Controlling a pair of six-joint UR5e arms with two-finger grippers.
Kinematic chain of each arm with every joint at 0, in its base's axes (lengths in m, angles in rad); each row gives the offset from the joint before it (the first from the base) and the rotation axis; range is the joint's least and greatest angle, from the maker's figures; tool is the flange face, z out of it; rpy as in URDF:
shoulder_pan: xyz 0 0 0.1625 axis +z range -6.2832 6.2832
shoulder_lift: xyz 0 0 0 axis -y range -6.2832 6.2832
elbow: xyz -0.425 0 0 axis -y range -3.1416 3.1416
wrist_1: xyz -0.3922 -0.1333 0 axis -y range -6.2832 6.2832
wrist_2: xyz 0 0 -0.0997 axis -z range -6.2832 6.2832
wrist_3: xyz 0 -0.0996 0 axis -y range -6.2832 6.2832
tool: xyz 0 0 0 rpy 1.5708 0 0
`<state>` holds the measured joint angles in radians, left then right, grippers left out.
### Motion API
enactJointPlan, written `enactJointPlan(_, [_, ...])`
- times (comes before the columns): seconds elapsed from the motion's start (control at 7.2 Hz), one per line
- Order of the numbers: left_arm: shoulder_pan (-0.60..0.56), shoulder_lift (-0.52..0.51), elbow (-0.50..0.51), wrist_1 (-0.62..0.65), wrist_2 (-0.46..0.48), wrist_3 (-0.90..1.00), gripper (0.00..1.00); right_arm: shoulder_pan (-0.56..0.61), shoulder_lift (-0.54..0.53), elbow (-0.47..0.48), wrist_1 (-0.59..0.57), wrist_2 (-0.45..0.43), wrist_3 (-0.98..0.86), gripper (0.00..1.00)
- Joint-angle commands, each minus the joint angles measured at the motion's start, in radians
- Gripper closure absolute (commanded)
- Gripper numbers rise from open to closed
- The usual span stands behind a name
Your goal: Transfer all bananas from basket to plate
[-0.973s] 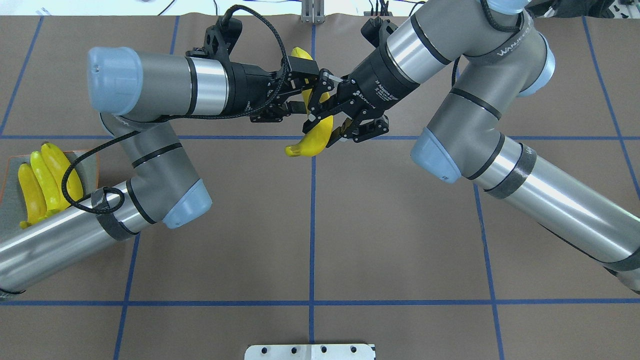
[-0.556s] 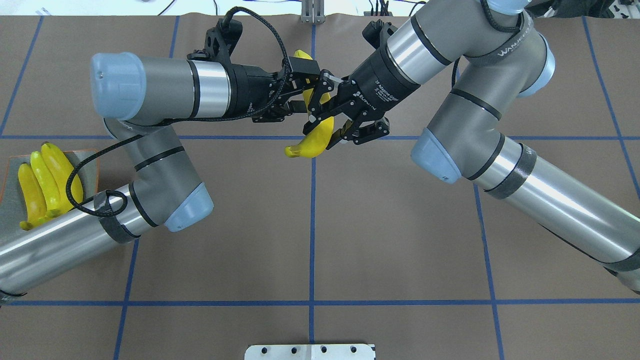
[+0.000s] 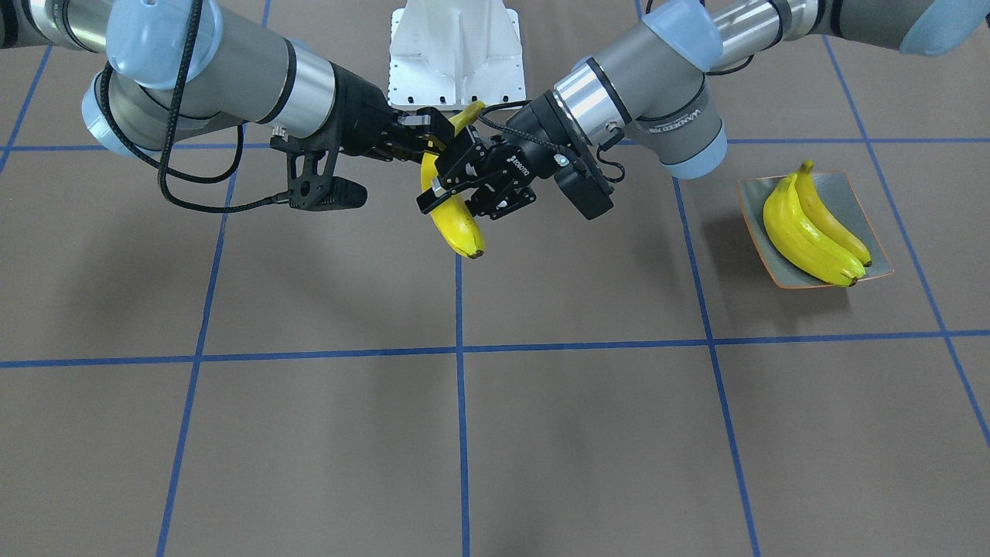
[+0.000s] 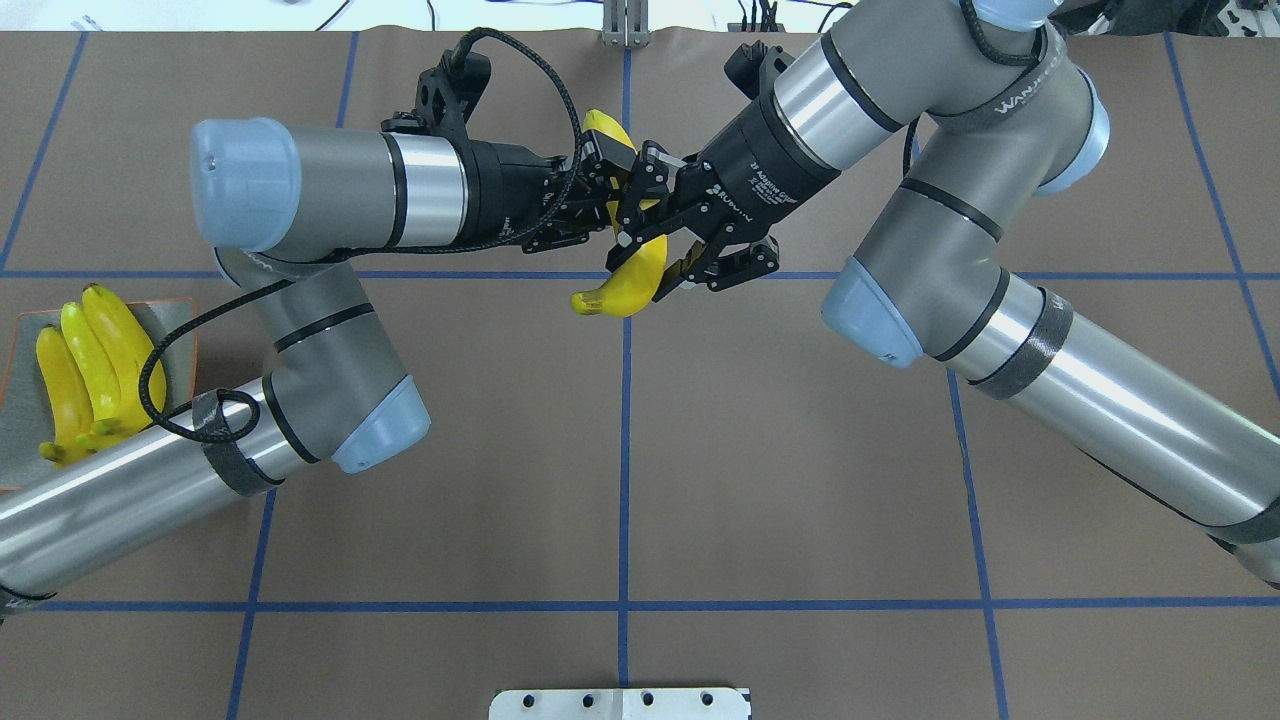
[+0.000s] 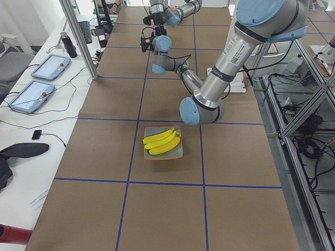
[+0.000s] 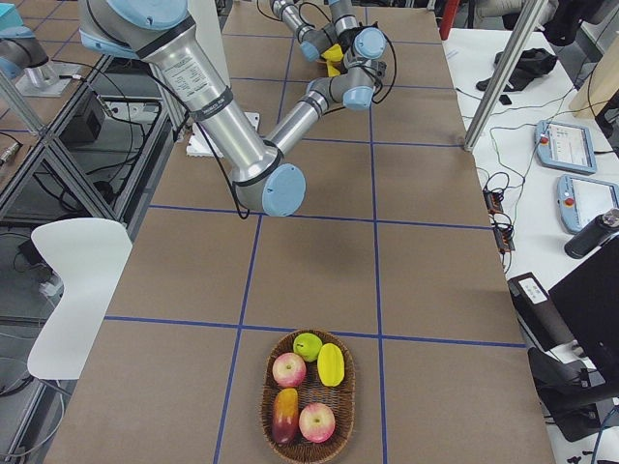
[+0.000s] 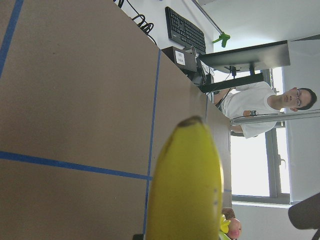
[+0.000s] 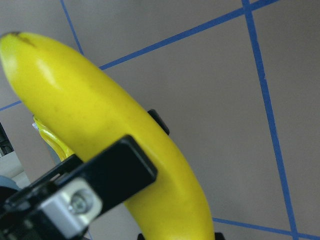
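Observation:
One yellow banana [image 4: 625, 285] [image 3: 462, 228] hangs above the table's middle, and my right gripper [image 4: 650, 252] [image 3: 424, 143] is shut on it. My left gripper [image 4: 600, 190] [image 3: 464, 193] faces it from the other side, open, with a finger on each side of the same banana. The banana [image 7: 187, 185] takes up the lower middle of the left wrist view, and in the right wrist view the banana [image 8: 115, 125] has a black finger across it. More bananas [image 4: 95, 360] [image 3: 812, 224] lie on the grey-green plate [image 4: 178, 325] [image 3: 752, 199] at my left. The wicker basket [image 6: 267, 387] stands at my far right with assorted fruit.
The white robot base [image 3: 456, 54] [image 4: 620, 703] sits at the table's near edge. My left upper arm [image 4: 120, 490] passes just beside the plate. A person [image 7: 255, 110] sits beyond the table's end. Blue tape lines grid the brown table.
My left arm has slid a little to the right, closer in on the banana. The right gripper and the banana have stayed where they were.

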<state>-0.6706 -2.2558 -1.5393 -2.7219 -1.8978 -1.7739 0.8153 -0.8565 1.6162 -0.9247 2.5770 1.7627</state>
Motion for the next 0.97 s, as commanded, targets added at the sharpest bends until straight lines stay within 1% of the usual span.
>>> enactJointPlan(0.0, [0.005,0.002,-0.001,0.001,-0.001,0.001,1.0,0.001,-0.002,0.001,0.027,-0.003,-0.002,0.0])
enactJointPlan(0.28, [0.003,0.007,-0.005,0.001,-0.001,0.005,1.0,0.004,-0.01,0.01,0.027,-0.001,0.0,0.0])
enactJointPlan(0.42, [-0.004,0.018,-0.007,-0.001,-0.001,0.013,1.0,0.011,-0.044,0.04,0.036,-0.001,0.0,0.0])
enactJointPlan(0.56, [-0.007,0.083,-0.028,-0.001,-0.003,0.031,1.0,0.021,-0.085,0.065,0.044,-0.003,-0.006,0.0])
enactJointPlan(0.69, [-0.029,0.138,-0.045,0.013,-0.009,0.104,1.0,0.033,-0.122,0.07,0.093,-0.006,-0.003,0.0])
enactJointPlan(0.83, [-0.056,0.209,-0.057,0.013,-0.02,0.12,1.0,0.045,-0.163,0.073,0.133,-0.011,-0.003,0.0])
